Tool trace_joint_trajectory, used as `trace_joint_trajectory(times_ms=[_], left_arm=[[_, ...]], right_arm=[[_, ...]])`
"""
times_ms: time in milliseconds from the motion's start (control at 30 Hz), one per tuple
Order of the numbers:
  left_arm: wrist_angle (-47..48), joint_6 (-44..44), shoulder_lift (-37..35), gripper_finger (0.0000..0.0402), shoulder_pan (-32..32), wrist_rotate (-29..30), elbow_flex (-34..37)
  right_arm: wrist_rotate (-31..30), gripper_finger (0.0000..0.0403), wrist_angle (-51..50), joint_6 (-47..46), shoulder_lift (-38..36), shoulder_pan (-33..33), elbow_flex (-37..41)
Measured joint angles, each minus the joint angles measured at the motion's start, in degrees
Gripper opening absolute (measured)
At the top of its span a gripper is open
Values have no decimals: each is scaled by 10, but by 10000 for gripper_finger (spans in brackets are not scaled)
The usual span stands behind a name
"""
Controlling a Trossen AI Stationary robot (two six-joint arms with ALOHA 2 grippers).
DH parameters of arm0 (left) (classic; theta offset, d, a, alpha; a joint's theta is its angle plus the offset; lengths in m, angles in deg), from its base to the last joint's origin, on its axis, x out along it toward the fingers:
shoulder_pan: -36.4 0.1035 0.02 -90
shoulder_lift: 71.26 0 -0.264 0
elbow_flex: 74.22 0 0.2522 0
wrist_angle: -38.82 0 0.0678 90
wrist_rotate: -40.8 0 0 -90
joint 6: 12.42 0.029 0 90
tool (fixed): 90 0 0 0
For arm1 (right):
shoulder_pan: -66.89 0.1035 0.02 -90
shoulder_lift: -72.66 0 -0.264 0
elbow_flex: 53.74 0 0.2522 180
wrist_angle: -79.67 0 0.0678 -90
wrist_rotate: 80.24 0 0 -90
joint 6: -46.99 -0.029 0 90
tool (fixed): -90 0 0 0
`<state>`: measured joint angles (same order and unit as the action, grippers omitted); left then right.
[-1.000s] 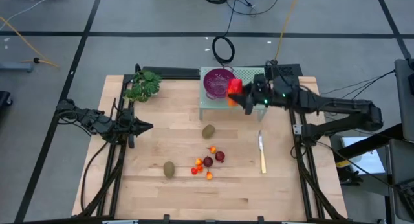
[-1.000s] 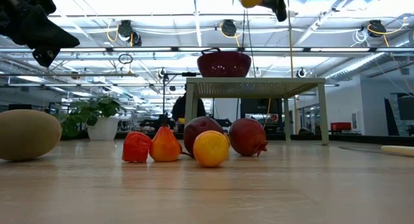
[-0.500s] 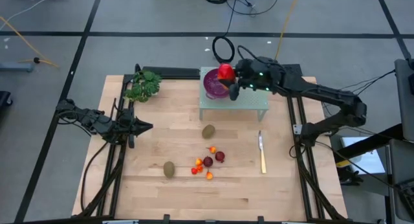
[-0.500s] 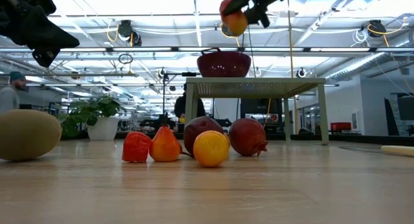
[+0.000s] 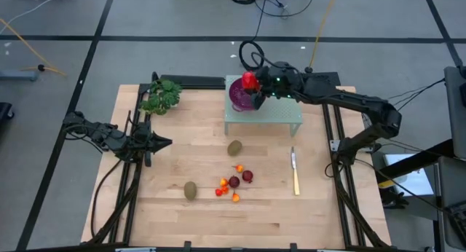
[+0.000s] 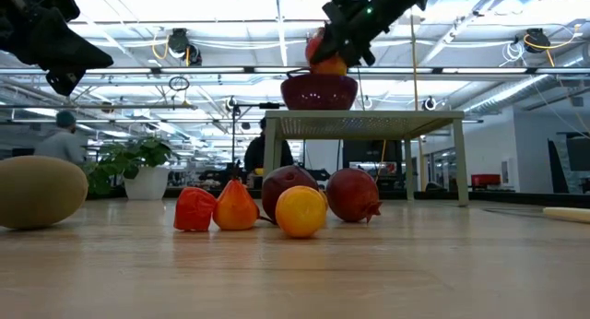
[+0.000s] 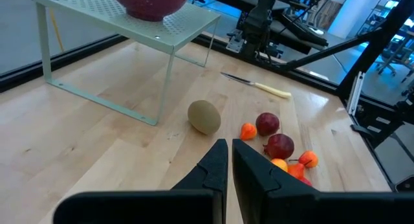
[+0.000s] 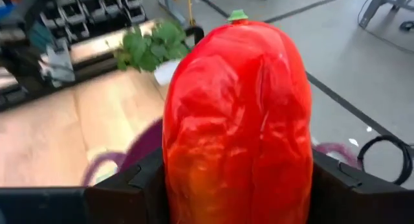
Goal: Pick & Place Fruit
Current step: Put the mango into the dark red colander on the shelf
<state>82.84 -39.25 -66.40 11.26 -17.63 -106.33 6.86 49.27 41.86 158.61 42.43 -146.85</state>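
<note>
Right gripper (image 5: 256,87) clamps orange-red fruit (image 5: 250,81) above bowl (image 5: 239,96).

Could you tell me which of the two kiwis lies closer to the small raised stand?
The kiwi just in front of the stand; the other kiwi lies farther off, left of the small fruit cluster.

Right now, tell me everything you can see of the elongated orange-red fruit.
The elongated orange-red fruit is glossy, red shading to orange at one end, with a small green stem tip. The right hand grips it by its sides, just above the purple bowl on the small green stand. Whether it touches the bowl is unclear.
</note>
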Motion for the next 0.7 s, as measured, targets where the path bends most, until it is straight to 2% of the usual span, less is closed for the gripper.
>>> trace_joint_trajectory(times_ms=[700], left_arm=[[-1, 1, 0, 21, 0, 0, 0]], right_arm=[[-14, 242, -21, 36, 19, -10, 0]])
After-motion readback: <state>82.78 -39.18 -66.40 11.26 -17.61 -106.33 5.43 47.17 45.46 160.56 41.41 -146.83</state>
